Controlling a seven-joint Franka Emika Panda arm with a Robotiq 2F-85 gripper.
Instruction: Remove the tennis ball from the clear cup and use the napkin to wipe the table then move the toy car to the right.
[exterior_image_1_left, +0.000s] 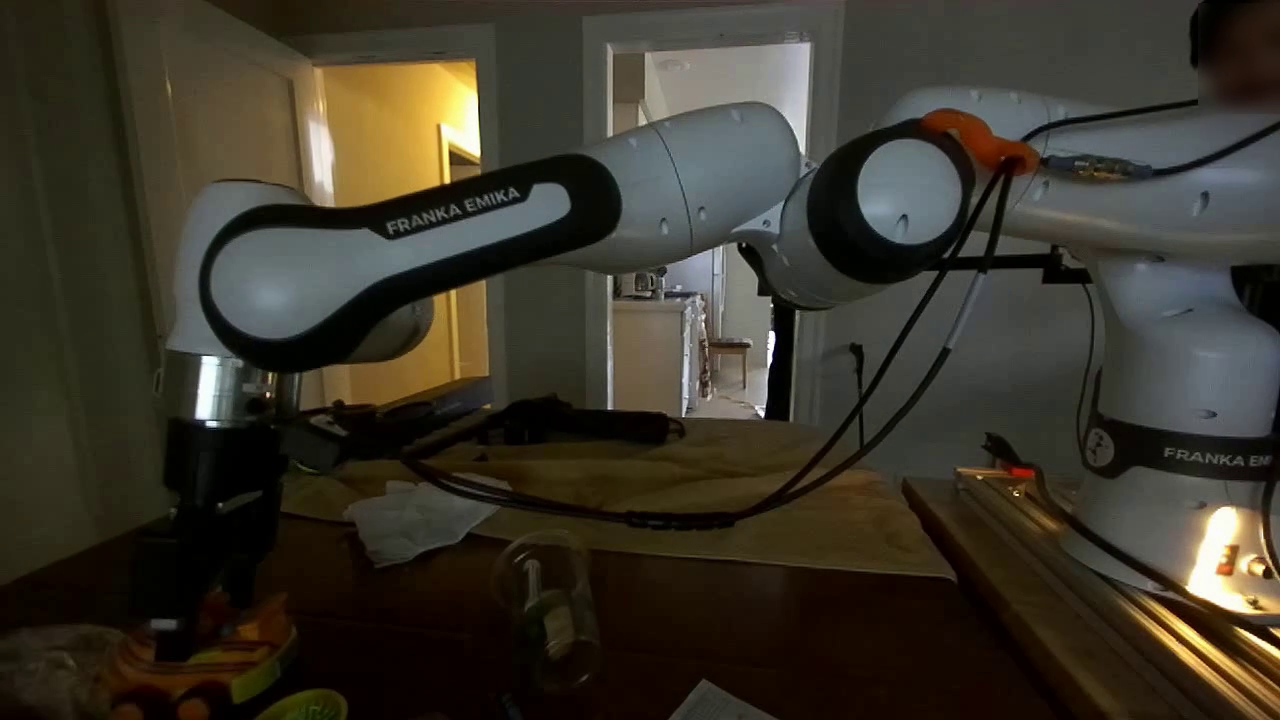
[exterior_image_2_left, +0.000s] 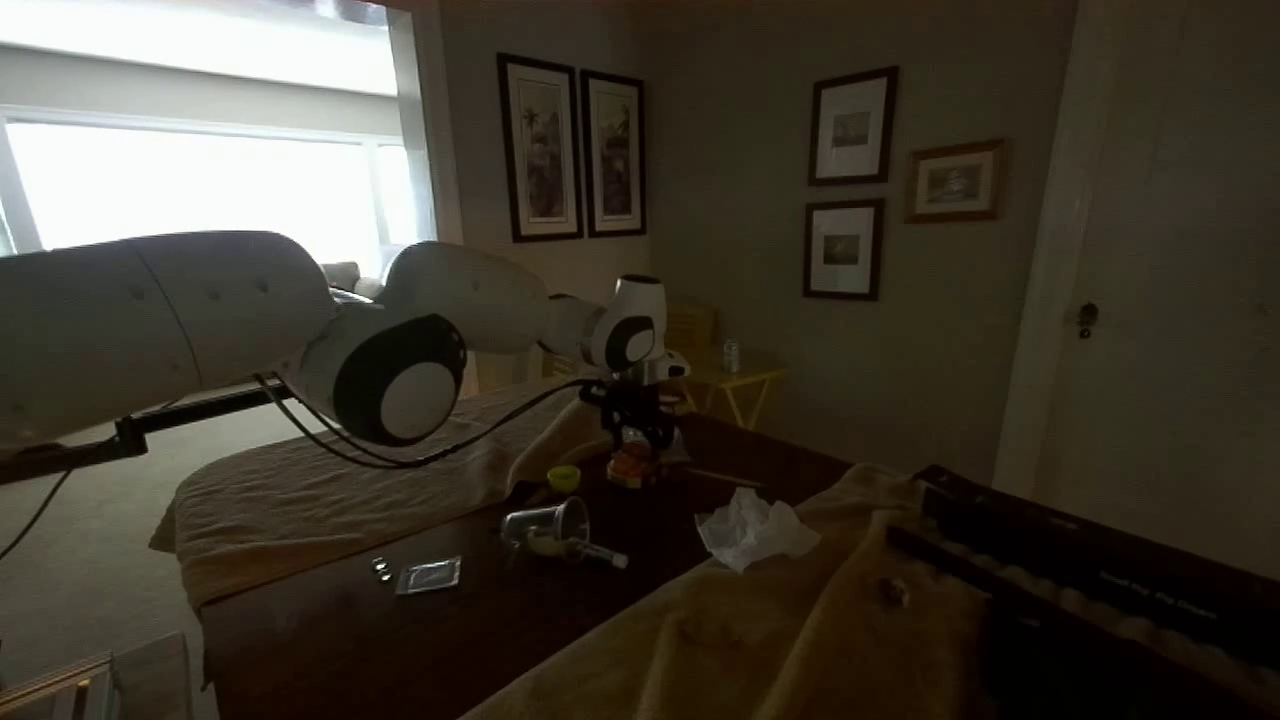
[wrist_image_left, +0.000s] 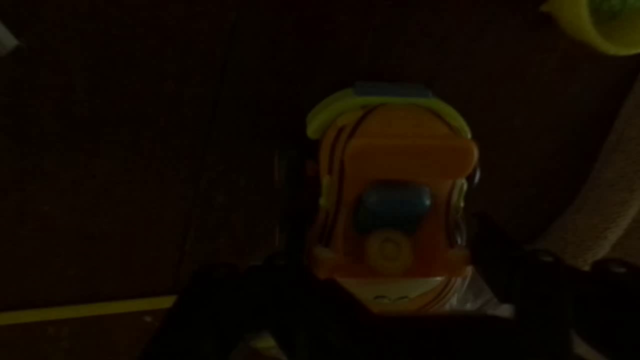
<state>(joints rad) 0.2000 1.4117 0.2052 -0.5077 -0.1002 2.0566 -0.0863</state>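
Jaws grasp the small orange-and-yellow plastic toy car (wrist_image_left: 397, 162) near a round yellow bowl (exterior_image_2_left: 564, 481) on the dark brown wooden worktop (exterior_image_1_left: 800, 620), so the last step seems in hand, calling next for a steady rightward move.

The arm (exterior_image_1_left: 720, 180) stretches out, wrist (exterior_image_1_left: 285, 280) bent, its downward-pointing gripper (exterior_image_1_left: 206, 622) clamped with fingers (exterior_image_1_left: 173, 635) well apart.

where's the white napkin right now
In an exterior view, the crumpled white napkin lies right of the clear cup, at the edge of the nearer tan cloth.
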